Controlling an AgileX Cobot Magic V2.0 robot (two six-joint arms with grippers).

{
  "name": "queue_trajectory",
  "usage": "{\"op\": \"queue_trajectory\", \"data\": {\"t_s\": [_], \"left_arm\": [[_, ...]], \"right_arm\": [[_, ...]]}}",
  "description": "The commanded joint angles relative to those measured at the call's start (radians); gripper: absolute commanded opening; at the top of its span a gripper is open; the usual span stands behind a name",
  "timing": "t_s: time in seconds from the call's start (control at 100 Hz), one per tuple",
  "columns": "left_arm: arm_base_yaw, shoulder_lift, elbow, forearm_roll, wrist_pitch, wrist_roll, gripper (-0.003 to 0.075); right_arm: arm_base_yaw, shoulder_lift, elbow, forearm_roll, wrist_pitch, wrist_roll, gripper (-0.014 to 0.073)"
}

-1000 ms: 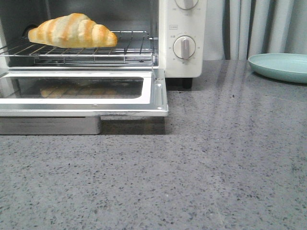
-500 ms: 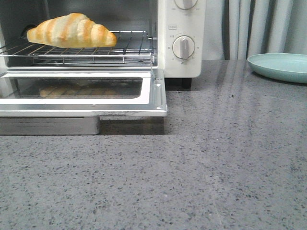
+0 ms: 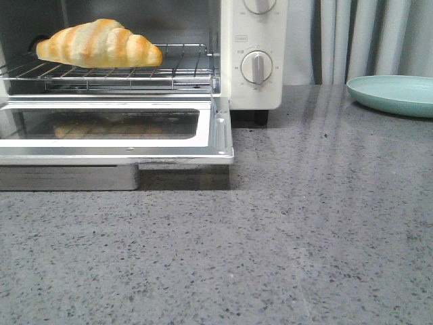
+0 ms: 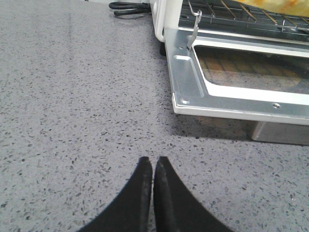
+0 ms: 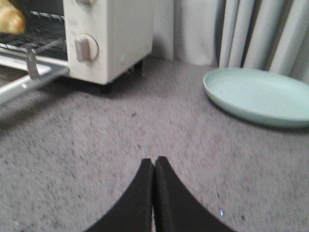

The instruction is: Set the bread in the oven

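The bread (image 3: 98, 43), a golden-orange croissant with cream stripes, lies on the wire rack (image 3: 183, 68) inside the white oven (image 3: 254, 88). The oven's glass door (image 3: 220, 132) hangs open and flat over the counter. An edge of the bread also shows in the left wrist view (image 4: 285, 5) and in the right wrist view (image 5: 10, 18). My left gripper (image 4: 153, 160) is shut and empty, low over the counter, short of the door's corner (image 4: 183, 99). My right gripper (image 5: 154, 161) is shut and empty over the counter, right of the oven (image 5: 108, 38). Neither gripper shows in the front view.
A pale green plate (image 3: 392, 93) sits at the back right of the grey speckled counter, also in the right wrist view (image 5: 258, 95). A metal tray (image 3: 67, 177) lies under the open door. A black cable (image 4: 128, 7) lies by the oven. Grey curtains (image 3: 358, 37) hang behind.
The whole front view has shifted slightly to the left. The bread stays on the rack and the door stays open.
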Motion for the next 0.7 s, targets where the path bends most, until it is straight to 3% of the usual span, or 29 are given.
{"op": "queue_trajectory", "data": {"t_s": [0.0, 0.11, 0.45, 0.69], "left_arm": [[0.001, -0.032, 0.024, -0.019, -0.039, -0.009, -0.0021], [0.001, -0.032, 0.024, -0.019, -0.039, -0.009, -0.0021], [0.001, -0.030, 0.024, -0.019, -0.039, -0.009, -0.0021], [0.001, -0.030, 0.024, -0.019, -0.039, -0.009, -0.0021]], "right_arm": [[-0.021, -0.027, 0.012, 0.015, -0.090, -0.014, -0.0069], [-0.044, -0.084, 0.049, 0.015, -0.056, -0.014, -0.0069], [-0.075, -0.273, 0.049, 0.015, 0.291, -0.014, -0.0069], [-0.077, -0.268, 0.049, 0.015, 0.342, -0.014, -0.0069]]}}
